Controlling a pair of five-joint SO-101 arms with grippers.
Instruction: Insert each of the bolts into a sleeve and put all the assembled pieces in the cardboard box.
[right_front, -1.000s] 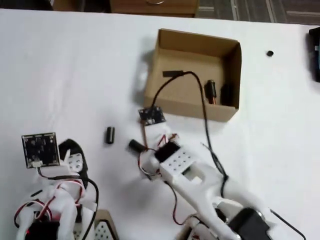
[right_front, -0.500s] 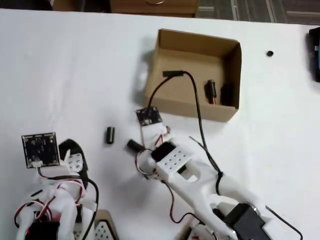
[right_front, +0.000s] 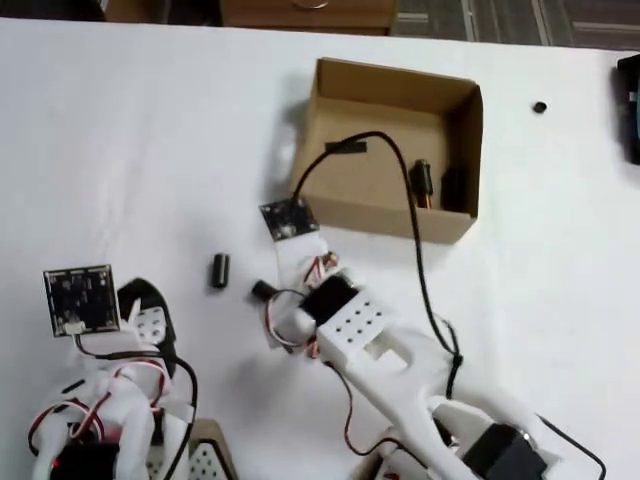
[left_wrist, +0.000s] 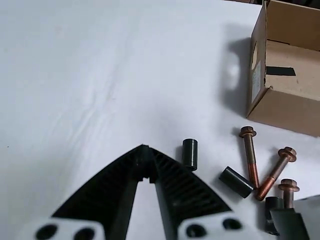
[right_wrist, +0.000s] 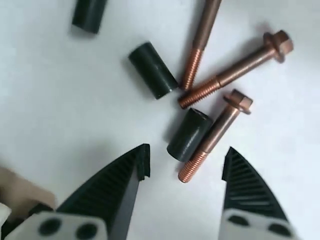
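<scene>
Right gripper (right_wrist: 187, 150) hangs released over the white table (right_wrist: 60, 100), its two ribbed fingers (right_wrist: 131, 172) spread wide. Between them lie a black sleeve (right_wrist: 189, 134) and a copper bolt (right_wrist: 216, 131), side by side and touching, the bolt's threaded end toward the gripper. Just beyond, a second bolt (right_wrist: 235, 67) and a third bolt (right_wrist: 202, 37) form a V, their threaded ends nearly meeting. A second sleeve (right_wrist: 152, 70) lies just beside that meeting point. A third sleeve (right_wrist: 89, 14) lies farther out, apart from the cluster.

Off to one side, the left gripper (left_wrist: 146, 154) is clenched tip to tip with nothing between its fingers. It sits near the third sleeve without touching it. Its wrist view takes in the same sleeves and three bolts from the side, a dark part of the right gripper at the picture's edge, and the cardboard box (left_wrist: 290, 115) just beyond the parts.

From above, the right arm (right_front: 355, 330) covers the bolts, and the second and third sleeves lie in the open beside it. This view looks into the open box, where an assembled piece (right_front: 422, 185), dark and copper, lies near one wall. A black cable (right_front: 410, 220) arcs from the arm over the box. The left arm (right_front: 100, 400) sits at the table's near corner.
</scene>
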